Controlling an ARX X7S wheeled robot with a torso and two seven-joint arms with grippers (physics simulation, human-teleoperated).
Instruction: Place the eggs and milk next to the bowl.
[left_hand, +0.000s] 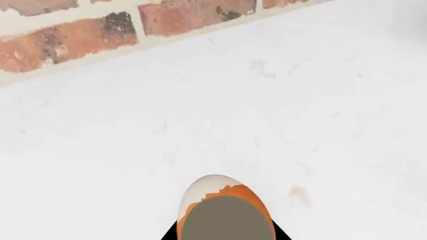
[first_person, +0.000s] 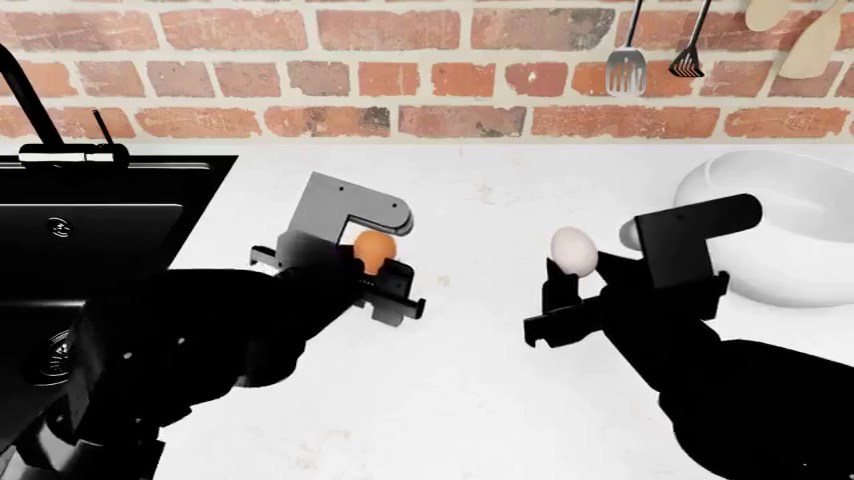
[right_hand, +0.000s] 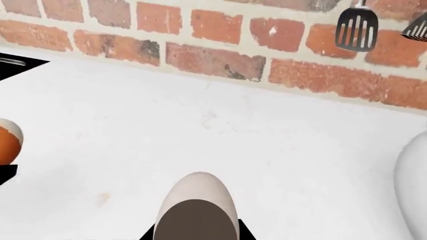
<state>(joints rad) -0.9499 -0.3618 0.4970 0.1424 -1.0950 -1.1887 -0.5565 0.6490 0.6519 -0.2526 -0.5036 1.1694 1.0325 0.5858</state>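
- Over the white counter (first_person: 467, 400), the left gripper (first_person: 375, 268) reaches forward, its jaws closed around the orange-brown egg (first_person: 374, 246), held clear of the surface.
- Alongside, the right gripper (first_person: 574, 280) reaches forward too, clamped on the pale egg (first_person: 574, 250), which stands upright between its jaws.
- Right of that arm, the bowl (first_person: 787, 200) sits by the brick wall (first_person: 400, 70); its inside is mostly hidden.
- At far left lies the black sink (first_person: 80, 240).

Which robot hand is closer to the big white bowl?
The right gripper, holding the pale egg, sits just beside the bowl. The left gripper, holding the orange egg, is farther, toward the sink.
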